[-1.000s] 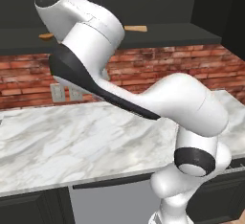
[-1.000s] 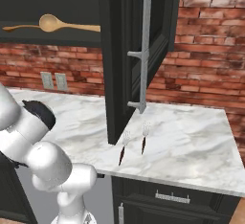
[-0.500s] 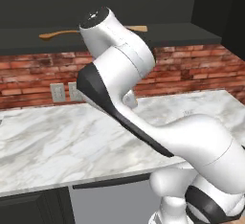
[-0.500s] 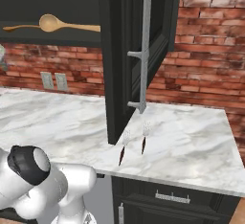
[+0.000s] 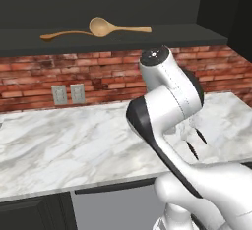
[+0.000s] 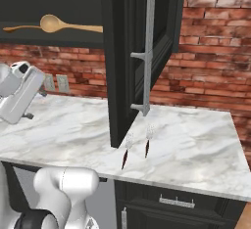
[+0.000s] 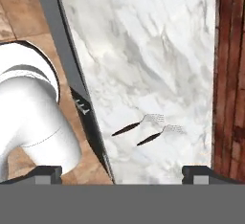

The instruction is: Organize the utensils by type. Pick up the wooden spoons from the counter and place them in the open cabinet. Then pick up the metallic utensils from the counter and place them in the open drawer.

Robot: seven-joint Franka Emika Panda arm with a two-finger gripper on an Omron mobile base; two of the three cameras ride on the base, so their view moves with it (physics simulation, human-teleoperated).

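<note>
The gripper (image 7: 122,175) looks down on the counter (image 7: 143,50) with its two tips far apart and nothing between them — the jaws are wide open and hold nothing. Below it, near the front edge of the marble, the two metallic forks (image 6: 137,147) lie side by side, close but apart, dark handles toward the edge and silver heads toward the brick wall (image 6: 206,76). In the left base view the white arm covers a part of the forks (image 5: 196,143). In the right base view the black cabinet door (image 6: 142,52) with its grey handle stands open just above and in front of them. Farther up, the two wooden spoons (image 5: 98,29) rest on the shelf of the open cabinet (image 5: 113,40) — the larger light one beside the thin orange-brown one. Two wall outlets (image 5: 68,94) sit on the brick. No readable writing or label is seen.
</note>
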